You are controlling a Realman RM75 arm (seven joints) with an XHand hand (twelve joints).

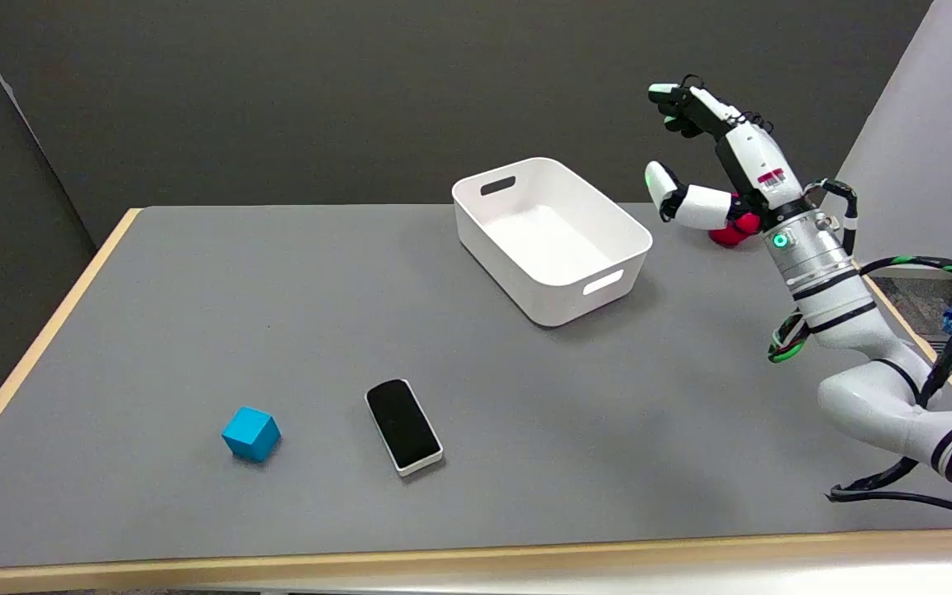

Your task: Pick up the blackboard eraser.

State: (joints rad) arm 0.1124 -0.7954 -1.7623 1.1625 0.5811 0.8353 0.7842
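The blackboard eraser [403,426] is a flat oblong with a black top and a white base. It lies on the grey table [195,314] near the front, a little left of centre. My right hand [711,157] hangs in the air at the far right, well above the table and far from the eraser. Its fingers are spread apart and nothing is in them. The thumb points left toward the white bin.
A white plastic bin [554,235] with cut-out handles stands at the back centre, with nothing inside. A blue cube [251,433] sits left of the eraser. A red object [732,231] lies partly hidden behind my right hand. A wooden strip edges the table.
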